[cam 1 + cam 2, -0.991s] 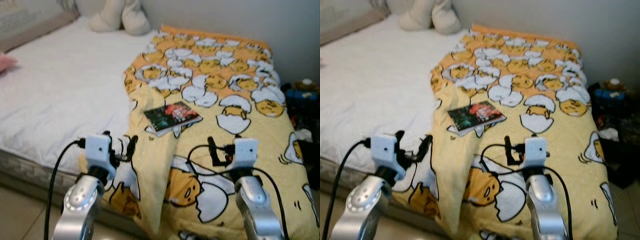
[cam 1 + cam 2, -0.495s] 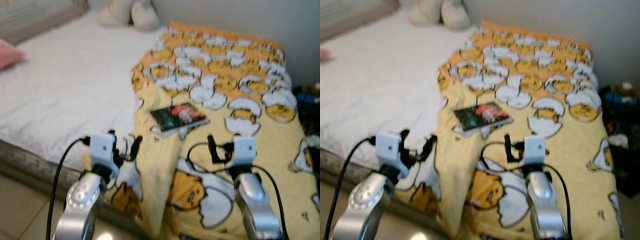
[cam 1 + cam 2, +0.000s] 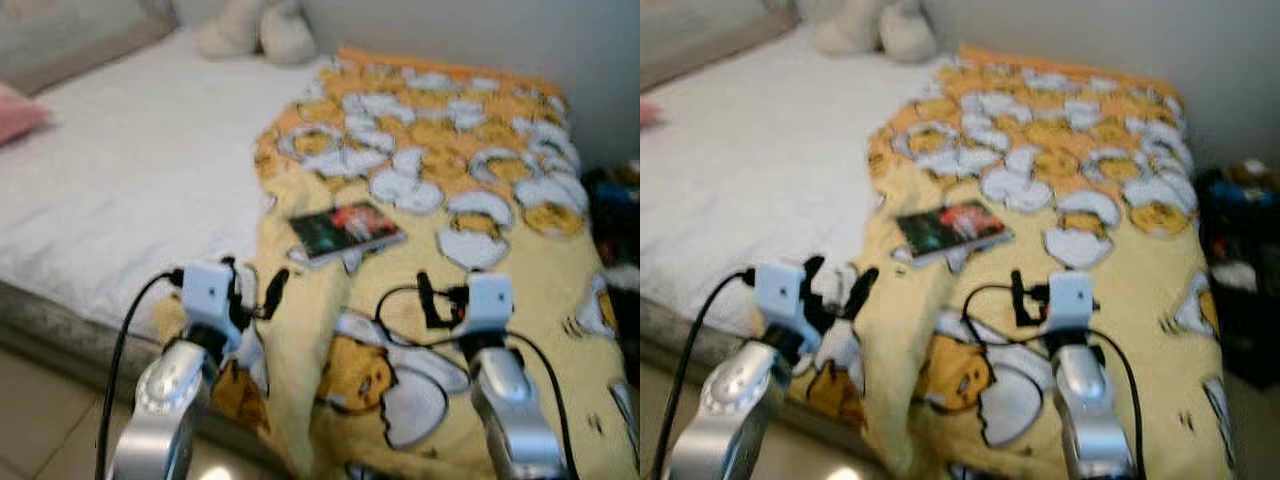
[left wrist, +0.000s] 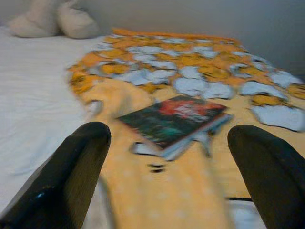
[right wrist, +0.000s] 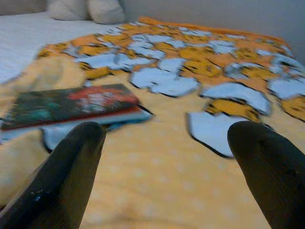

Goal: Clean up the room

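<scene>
A book (image 3: 346, 229) with a dark green and red cover lies flat on the yellow egg-patterned blanket (image 3: 470, 160) spread over the bed. It also shows in the left wrist view as the book (image 4: 174, 117) and in the right wrist view as the book (image 5: 71, 102). My left gripper (image 3: 255, 290) is open over the blanket's near left edge, short of the book. My right gripper (image 3: 428, 298) hovers over the blanket, nearer than the book and to its right; the right wrist view shows its fingers (image 5: 66, 167) spread apart with nothing between them.
The white mattress (image 3: 130, 190) stretches to the left, with a pink cushion (image 3: 18, 112) at its far left edge and cream pillows (image 3: 255, 30) at the head. Dark clutter (image 3: 1240, 240) sits on the floor to the right of the bed. Beige floor (image 3: 40, 420) lies at lower left.
The whole picture has shifted and blurred slightly as the camera moved. Both grippers keep the same pose; the book has not moved on the blanket.
</scene>
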Robot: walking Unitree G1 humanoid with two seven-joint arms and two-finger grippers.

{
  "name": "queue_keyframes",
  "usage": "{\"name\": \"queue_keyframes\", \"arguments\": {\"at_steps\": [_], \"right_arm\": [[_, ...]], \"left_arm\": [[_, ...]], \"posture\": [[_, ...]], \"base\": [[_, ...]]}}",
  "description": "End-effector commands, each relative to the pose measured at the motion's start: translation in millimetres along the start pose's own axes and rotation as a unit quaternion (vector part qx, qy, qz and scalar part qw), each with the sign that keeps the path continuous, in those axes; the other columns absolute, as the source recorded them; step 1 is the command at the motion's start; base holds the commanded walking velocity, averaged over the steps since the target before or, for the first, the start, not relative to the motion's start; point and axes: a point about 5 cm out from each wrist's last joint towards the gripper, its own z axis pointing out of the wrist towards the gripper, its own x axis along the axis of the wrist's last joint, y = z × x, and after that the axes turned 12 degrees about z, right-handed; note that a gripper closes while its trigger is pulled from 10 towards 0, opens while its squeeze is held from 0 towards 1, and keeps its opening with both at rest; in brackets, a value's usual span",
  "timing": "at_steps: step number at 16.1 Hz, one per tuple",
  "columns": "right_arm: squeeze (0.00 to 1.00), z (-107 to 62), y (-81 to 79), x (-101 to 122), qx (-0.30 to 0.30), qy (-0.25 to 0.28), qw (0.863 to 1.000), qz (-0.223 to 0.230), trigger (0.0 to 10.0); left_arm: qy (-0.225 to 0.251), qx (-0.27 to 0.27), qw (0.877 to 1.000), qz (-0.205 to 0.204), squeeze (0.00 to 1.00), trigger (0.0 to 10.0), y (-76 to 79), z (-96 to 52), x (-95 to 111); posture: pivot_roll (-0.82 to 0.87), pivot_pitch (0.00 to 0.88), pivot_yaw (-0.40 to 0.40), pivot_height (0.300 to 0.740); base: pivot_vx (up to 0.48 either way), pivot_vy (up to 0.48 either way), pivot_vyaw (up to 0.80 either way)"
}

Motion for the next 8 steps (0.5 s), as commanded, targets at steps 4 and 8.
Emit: {"name": "queue_keyframes", "arguments": {"at_steps": [4,8], "right_arm": [[0.00,-1.0,4.4,-1.8,-0.011,-0.002,1.000,-0.009,10.0],[0.00,-0.5,3.3,0.2,-0.009,0.005,1.000,-0.011,10.0]], "left_arm": [[-0.004,-0.005,1.000,0.006,0.00,10.0,-2.2,4.4,0.3],[0.001,0.002,1.000,0.007,0.00,10.0,-5.6,6.6,2.3]], "posture": [[-0.03,0.000,0.003,0.719],[-0.03,0.000,0.001,0.719]], "base": [[0.000,0.000,-0.60],[0.000,0.000,-0.14]]}}
